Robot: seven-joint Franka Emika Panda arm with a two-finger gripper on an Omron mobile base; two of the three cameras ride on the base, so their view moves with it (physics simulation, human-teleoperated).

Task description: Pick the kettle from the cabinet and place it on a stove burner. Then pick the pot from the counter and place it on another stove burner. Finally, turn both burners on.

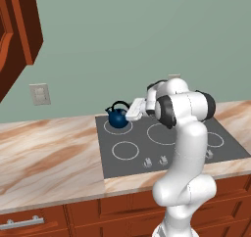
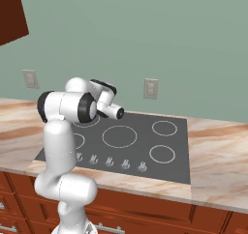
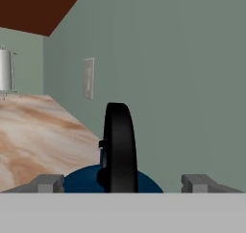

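The small dark-blue kettle [image 1: 117,117] stands on the back-left burner [image 1: 119,127] of the dark cooktop [image 1: 110,168]. My gripper [image 1: 129,116] is at its right side, level with the black arched handle. In the hand view the handle [image 3: 119,145] rises between the two fingertips [image 3: 48,183], which stand wide apart and clear of it, so my gripper [image 3: 124,183] is open, and the blue body [image 3: 84,181] sits low between them. The other burners [image 2: 119,136] are bare. Up at the left hangs the reddish-brown cabinet [image 1: 17,35]. The pot is out of view.
A row of small grey knobs [image 2: 109,161] lines the cooktop's front edge. Marble counter [image 1: 49,153] runs left and right of it. Wall outlets [image 1: 39,94] [image 2: 150,88] sit on the green wall. A white paper-towel roll [image 3: 6,71] stands far along the counter.
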